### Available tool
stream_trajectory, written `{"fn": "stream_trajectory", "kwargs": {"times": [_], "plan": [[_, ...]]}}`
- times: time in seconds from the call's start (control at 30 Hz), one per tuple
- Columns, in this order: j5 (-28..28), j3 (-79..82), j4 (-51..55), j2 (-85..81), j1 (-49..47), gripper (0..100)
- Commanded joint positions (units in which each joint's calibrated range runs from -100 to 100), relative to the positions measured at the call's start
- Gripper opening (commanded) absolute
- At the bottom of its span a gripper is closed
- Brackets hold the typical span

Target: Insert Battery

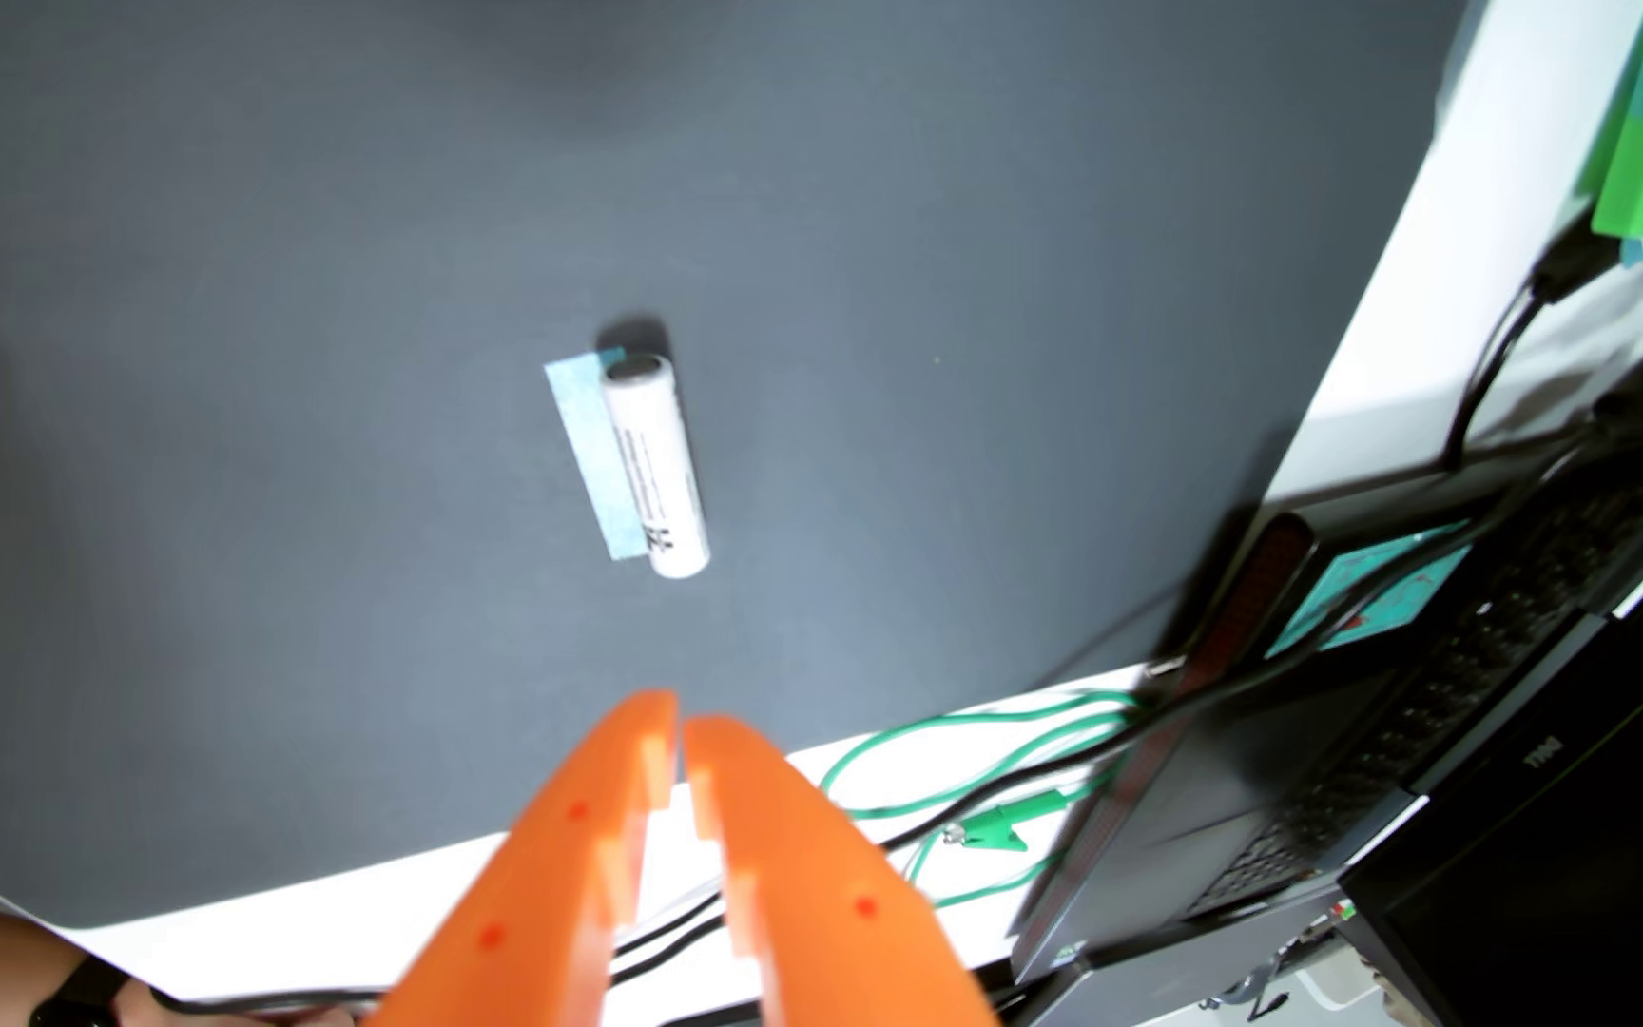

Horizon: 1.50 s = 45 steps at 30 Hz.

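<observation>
1. At the far left bottom of the wrist view I note a person's wrist with a dark band [67,992], resting at the counter's edge, well apart from the work.
2. The counter [205,395] carries a dark grey mat; a strip of pale blue tape [590,464] lies on it, touching the left flank of the battery.
3. The battery [657,464], white with dark print, lies flat near the mat's middle. Its long axis runs almost straight away from my hand, tilted slightly, with the near end to the right.
4. My orange hand [681,726] hangs below the battery in the view, near but clear of it, fingertips almost together with only a slit between, holding nothing.
5. My judgement: I must widen the fingers and advance; nothing stands between.
6. To the right, off the mat: green clip leads [976,770], a laptop [1292,741], black cables. No battery holder is identifiable.
</observation>
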Motion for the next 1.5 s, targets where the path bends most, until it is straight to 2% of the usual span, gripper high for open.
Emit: {"fn": "stream_trajectory", "kwargs": {"times": [0.0,0.23,0.5,0.7,1.0,1.17,1.47], "plan": [[1.4,-7.4,0.5,4.6,3.8,2],[7.1,-9.4,0.3,10.5,5.3,2],[10.3,-8.8,-0.2,10.8,5.3,2],[11.1,-8.8,-1.0,11.1,6.5,2],[10.7,-5.0,-8.8,11.2,8.8,2],[8.3,-0.7,-12.9,11.2,8.7,2],[7.8,-0.2,-12.9,11.3,8.4,2]]}}
